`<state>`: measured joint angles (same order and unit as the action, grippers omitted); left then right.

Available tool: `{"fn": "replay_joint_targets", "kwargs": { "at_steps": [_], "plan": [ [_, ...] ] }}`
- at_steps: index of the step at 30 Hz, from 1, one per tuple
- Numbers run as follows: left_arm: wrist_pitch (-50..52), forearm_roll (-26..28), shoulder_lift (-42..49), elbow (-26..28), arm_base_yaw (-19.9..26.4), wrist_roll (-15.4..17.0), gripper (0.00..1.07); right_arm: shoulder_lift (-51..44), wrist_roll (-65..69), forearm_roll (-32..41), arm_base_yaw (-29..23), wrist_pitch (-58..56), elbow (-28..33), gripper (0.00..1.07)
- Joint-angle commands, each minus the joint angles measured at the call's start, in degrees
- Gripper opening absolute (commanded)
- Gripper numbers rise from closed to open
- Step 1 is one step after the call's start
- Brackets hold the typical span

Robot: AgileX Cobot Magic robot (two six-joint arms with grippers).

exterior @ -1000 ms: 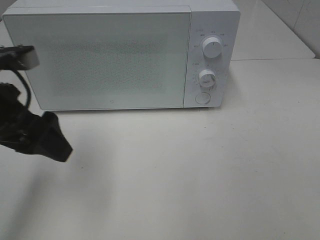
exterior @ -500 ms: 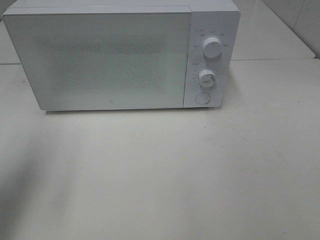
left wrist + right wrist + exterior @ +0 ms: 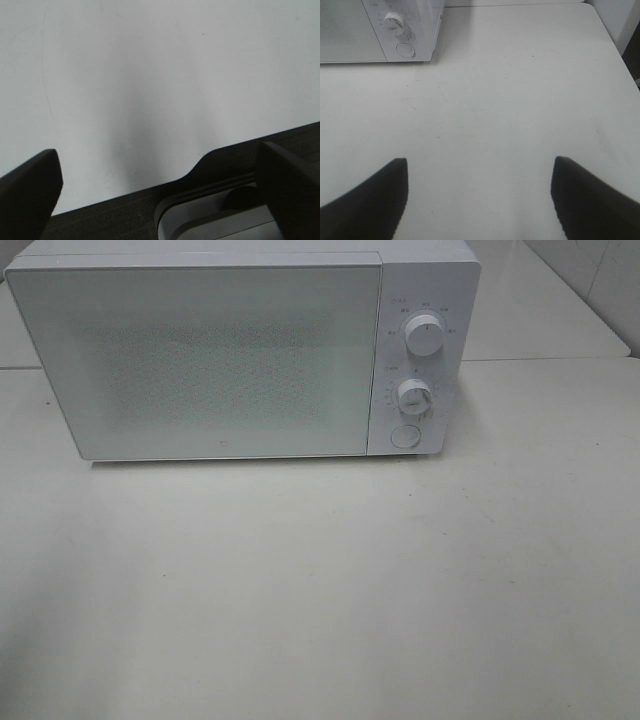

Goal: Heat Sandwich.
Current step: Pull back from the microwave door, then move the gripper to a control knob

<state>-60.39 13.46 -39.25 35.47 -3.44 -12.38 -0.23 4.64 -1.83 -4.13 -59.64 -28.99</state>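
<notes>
The sandwich and its pink plate are out of view in every frame. A white microwave (image 3: 220,360) stands at the back of the table with its door shut; it also shows in the right wrist view (image 3: 370,30). Neither arm shows in the exterior view. My left gripper (image 3: 157,150) is open and empty over the table's edge. My right gripper (image 3: 480,161) is open and empty above bare table, in front and to the right of the microwave.
The microwave's panel has an upper knob (image 3: 425,335), a lower knob (image 3: 413,397) and a round button (image 3: 404,436). The pale table (image 3: 330,590) stretches in front. A grey-white base (image 3: 210,220) lies beyond the table edge under the left gripper.
One second ago the left arm stood at the left of the exterior view, beside the microwave. It has drawn back out of that view. The microwave has not moved.
</notes>
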Motion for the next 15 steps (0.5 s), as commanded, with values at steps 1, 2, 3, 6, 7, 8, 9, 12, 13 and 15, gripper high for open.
{"fn": "replay_joint_targets", "kwargs": {
  "at_steps": [1,2,3,6,7,8,9,12,13,15],
  "plan": [
    [0.1,-0.4,6.4,-3.4,0.1,0.3,1.03,-1.4,-0.1,-0.2,0.1,0.3,0.0,0.76],
    [0.0,-0.7,7.8,-4.4,0.1,0.3,1.03,-1.4,-0.1,-0.2,0.1,0.3,0.0,0.76],
    [0.0,-1.4,11.5,-6.4,0.1,0.6,1.03,-1.4,-0.1,-0.2,0.1,0.3,0.0,0.76],
    [0.5,-2.4,15.1,-6.9,0.1,2.9,1.03,-1.4,-0.1,-0.2,0.1,0.3,0.0,0.76],
    [0.7,-3.7,17.9,-6.9,0.1,5.4,1.03,-1.4,-0.1,-0.2,0.1,0.3,0.0,0.76],
    [0.8,-4.4,19.1,-7.0,0.1,6.6,1.03,-1.4,-0.1,-0.2,0.1,0.3,0.0,0.76],
    [0.8,-4.4,19.1,-7.0,0.1,6.6,1.03,-1.4,-0.1,-0.2,0.1,0.3,0.0,0.76],
    [0.9,-7.7,23.4,-7.0,0.1,10.6,1.03,-1.4,-0.1,-0.2,0.1,0.3,0.0,0.76],
    [0.9,-7.8,24.2,-7.0,0.1,10.6,1.03,-1.4,-0.1,-0.2,0.1,0.3,0.0,0.76],
    [0.9,-7.8,24.8,-7.0,0.1,10.6,1.03,-1.4,-0.1,-0.2,0.1,0.3,0.0,0.76]
  ]
}}
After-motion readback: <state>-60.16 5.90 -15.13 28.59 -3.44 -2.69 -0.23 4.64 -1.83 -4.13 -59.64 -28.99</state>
